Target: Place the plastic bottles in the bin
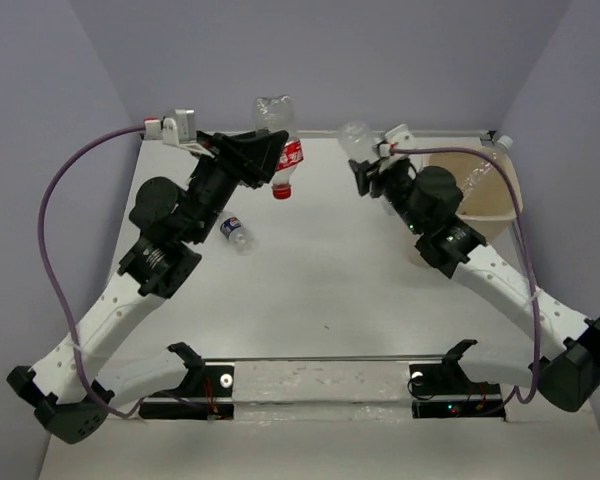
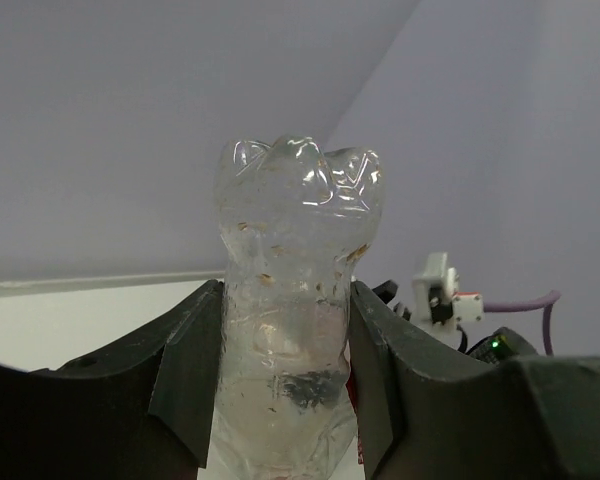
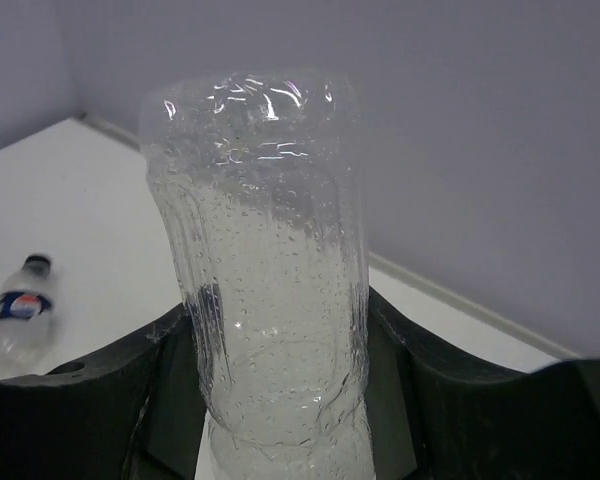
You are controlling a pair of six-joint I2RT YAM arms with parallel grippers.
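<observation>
White arm links (image 1: 100, 322), black joints (image 1: 160, 260), purple cables (image 1: 41, 220), black fingers (image 2: 185, 370)

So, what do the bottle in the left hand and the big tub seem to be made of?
Bottle: thin clear plastic, glossy; the wall behind shows through it and highlights glint on its moulded base. Tub: probably opaque cream plastic, smooth with a dull sheen, though this view is too distant to be sure.

The right arm (image 1: 480, 262) hides part of the cream bin (image 1: 488, 205); the wrist views' bottom edges cut off the red-capped bottle (image 2: 290, 330) and the ribbed clear bottle (image 3: 270, 280); print on the blue-labelled bottle (image 3: 16, 315) is unreadable.
</observation>
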